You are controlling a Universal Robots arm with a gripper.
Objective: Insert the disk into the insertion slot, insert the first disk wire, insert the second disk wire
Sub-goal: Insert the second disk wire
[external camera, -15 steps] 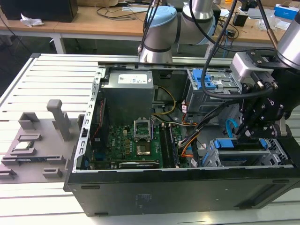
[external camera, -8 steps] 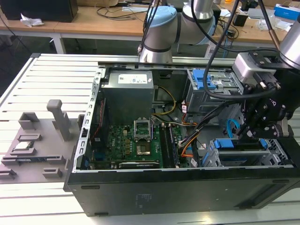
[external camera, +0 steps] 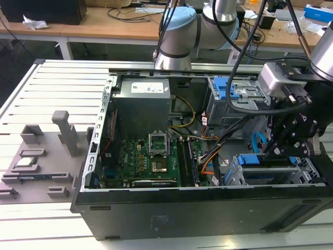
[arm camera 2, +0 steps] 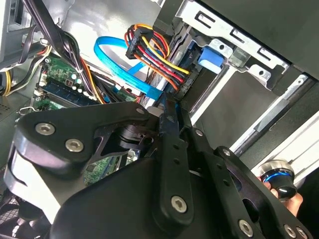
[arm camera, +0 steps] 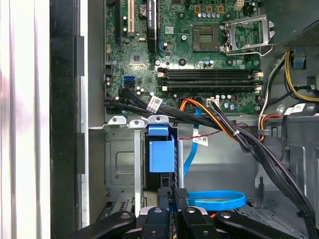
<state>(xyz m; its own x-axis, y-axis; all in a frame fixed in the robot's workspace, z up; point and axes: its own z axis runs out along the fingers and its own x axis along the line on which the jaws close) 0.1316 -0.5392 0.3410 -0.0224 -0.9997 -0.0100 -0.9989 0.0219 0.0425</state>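
Tool [arm camera: 172, 211] fingers together below blue carrier [arm camera: 161, 149] (motherboard [arm camera: 184, 45] beyond).

Slatted white table [external camera: 47, 88]: open computer case [external camera: 208, 208], grey fixtures [external camera: 41, 156].

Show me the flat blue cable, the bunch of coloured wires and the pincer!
Flat blue ribbon cable [arm camera 2: 122, 69]: second wrist view, middle of its loop.
Bundle of red, yellow and black wires [arm camera 2: 157, 52]: second wrist view, mid-bundle.
Black metal pincer [arm camera 2: 169, 107]: second wrist view, at its fingertips.
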